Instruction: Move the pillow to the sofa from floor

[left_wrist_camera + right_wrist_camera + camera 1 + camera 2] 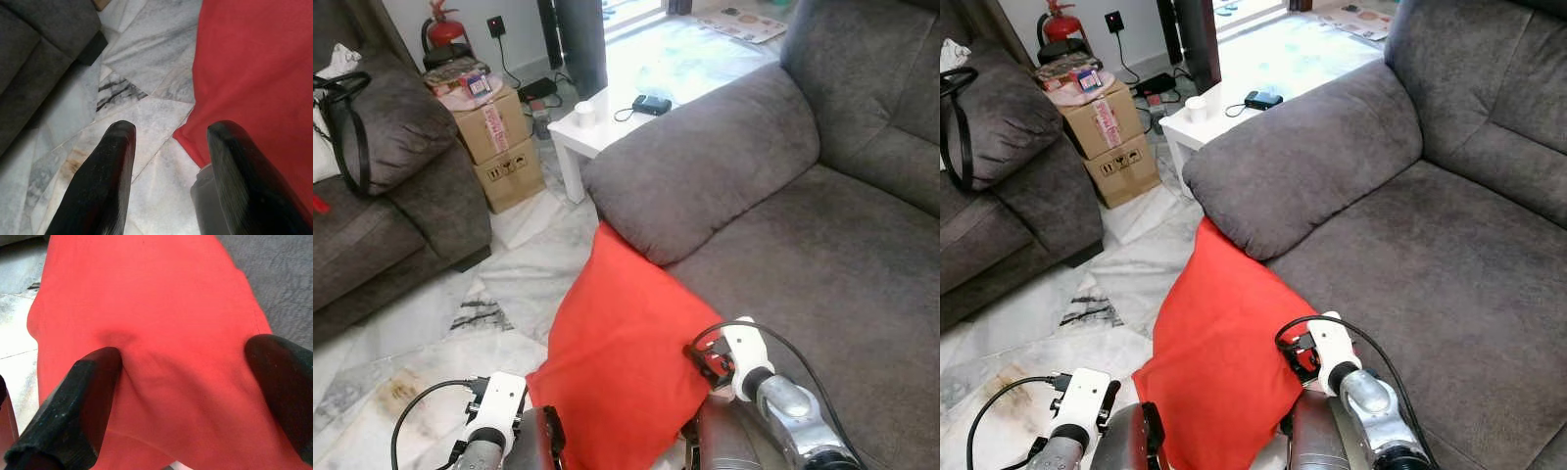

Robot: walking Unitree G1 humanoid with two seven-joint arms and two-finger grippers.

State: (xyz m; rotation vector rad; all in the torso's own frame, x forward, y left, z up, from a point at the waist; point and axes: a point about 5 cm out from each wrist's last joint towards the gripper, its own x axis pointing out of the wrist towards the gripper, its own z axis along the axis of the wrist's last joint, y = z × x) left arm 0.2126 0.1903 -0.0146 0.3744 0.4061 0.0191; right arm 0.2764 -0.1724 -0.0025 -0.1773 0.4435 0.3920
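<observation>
Leaning against the front of the grey sofa point(822, 264), the red pillow point(617, 362) sits in the lower middle of the head view. Its top corner is tucked under the sofa's fat arm and its bottom edge hangs down near the marble floor point(509, 284).

At the lower left, the left gripper point(168, 142) has its two black fingers point(105, 166) spread apart with nothing between them. One finger is over bare floor and the other is by the pillow's low corner. It looks like it could miss. If it shuts here, it may catch just a tiny bit of cloth, or only air, and the pillow could slip out.

In the middle, the pillow is soft and floppy. If one side gets lifted and the other does not, it may fold and slide back down to the floor.

At the lower right, the right gripper point(181, 362) is open wide too. One finger point(88, 391) pushes into the pillow and makes a dent, and the other is at the pillow's edge next to the sofa seat. It is not pinching yet. Pushing harder could shove the pillow away. The pillow's top corner could also get stuck under the sofa arm when it is pulled up.
</observation>
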